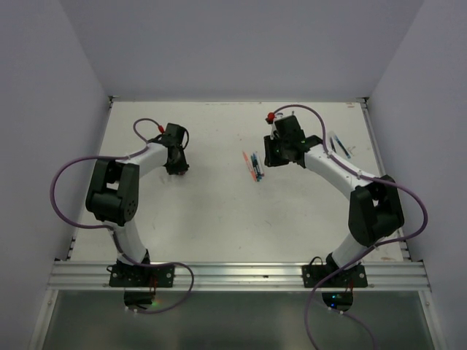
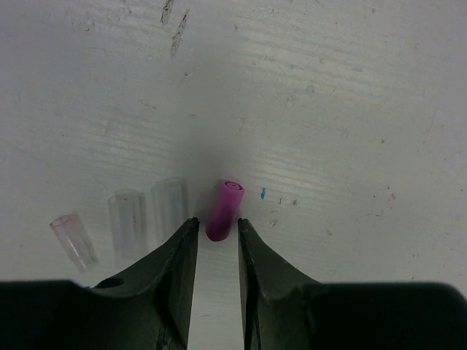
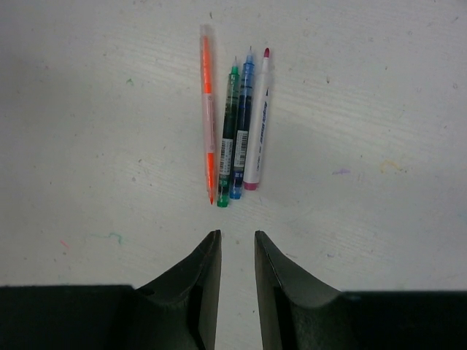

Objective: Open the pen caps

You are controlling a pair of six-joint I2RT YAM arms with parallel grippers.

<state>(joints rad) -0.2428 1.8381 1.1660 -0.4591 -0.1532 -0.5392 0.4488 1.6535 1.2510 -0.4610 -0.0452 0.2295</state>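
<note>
Over on the left, the left hand [image 2: 218, 222] hung low above the white surface [image 1: 219, 219], its two dark fingers [image 2: 179, 255] parted by a narrow gap and released. The purple cap [image 2: 225, 209] stood upright on the surface, its lower end just between the fingertips and a sliver of space showing on its left side. Just beside it to the left stood three clear caps [image 2: 128, 219] in a loose row, the farthest one [image 2: 71, 239] tinted pink at its rim.

On the right side, the right hand [image 3: 237, 237] was likewise slightly parted and grasped nothing. Just beyond its fingertips four pens lay side by side, nearly touching: an orange pen [image 3: 208, 109], a green pen [image 3: 228, 131], a blue pen [image 3: 241, 124] and a white marker [image 3: 257, 124] with a purple tip. From overhead the pens sat near the middle of the surface, well apart from the left hand
</note>
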